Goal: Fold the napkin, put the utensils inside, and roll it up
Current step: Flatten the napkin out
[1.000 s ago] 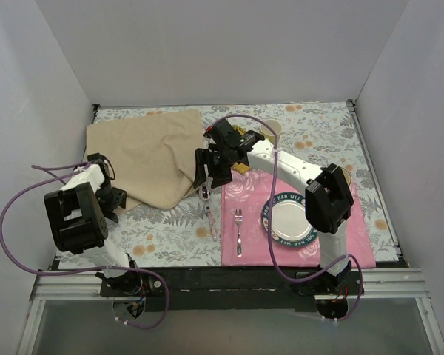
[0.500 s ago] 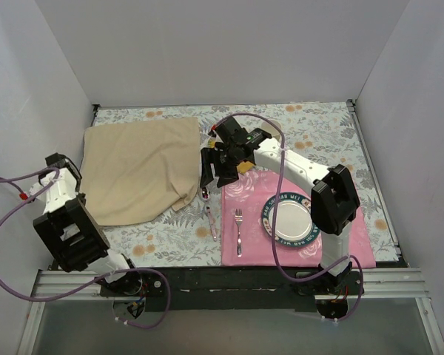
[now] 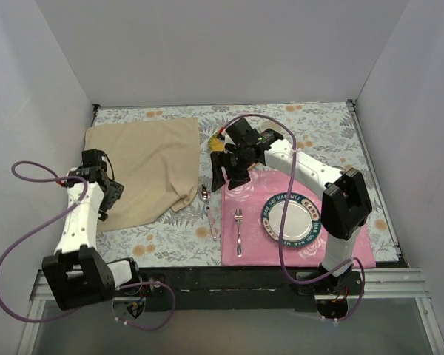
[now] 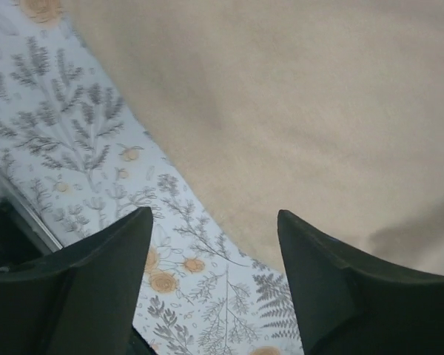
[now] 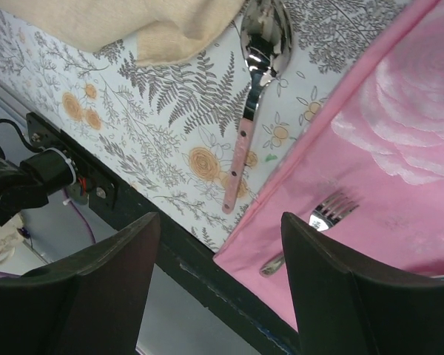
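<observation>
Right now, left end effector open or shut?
Open. Left end effector: fingers apart above the napkin edge, nothing between them.

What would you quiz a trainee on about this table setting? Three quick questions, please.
1. True or false: the fork lies on the pink mat.
2. The spoon rests on: A the pink mat, B the flowered tablecloth, C a wooden tray.
3. What sits on the mat to the right of the fork?
Key: 1 true; 2 B; 3 the plate.
</observation>
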Tool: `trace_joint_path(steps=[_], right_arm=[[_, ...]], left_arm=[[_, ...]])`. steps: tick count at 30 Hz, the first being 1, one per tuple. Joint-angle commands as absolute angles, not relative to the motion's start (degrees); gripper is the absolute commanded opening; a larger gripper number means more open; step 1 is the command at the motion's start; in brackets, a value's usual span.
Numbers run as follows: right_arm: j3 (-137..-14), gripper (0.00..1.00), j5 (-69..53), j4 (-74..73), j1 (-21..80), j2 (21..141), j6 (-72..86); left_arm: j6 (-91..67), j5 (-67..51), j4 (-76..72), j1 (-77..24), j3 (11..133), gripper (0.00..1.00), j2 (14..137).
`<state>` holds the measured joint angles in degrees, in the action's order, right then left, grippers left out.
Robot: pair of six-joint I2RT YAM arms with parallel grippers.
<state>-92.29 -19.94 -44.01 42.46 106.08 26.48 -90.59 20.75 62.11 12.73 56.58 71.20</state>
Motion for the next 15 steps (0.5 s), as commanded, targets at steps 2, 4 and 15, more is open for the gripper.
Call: trace_joint_path(steps=[2,4,15], right_arm=[[-87.38,0.74,-21.0,-45.44,39.64,98.45,21.89],[-85.96,0.74,-21.18,-45.44,38.5,96.25,21.01],[-77.26,0.75,-21.27,-44.65,34.02,86.49,18.37]], left_arm=[[-81.4,-2.06,47.32,5.64,50.91,0.65,57.05],[-79.81,-9.57,40.36,0.81,46.94,0.63,55.2],[-67.6,5.44,37.88,-30.75,51.67,0.64,73.97]])
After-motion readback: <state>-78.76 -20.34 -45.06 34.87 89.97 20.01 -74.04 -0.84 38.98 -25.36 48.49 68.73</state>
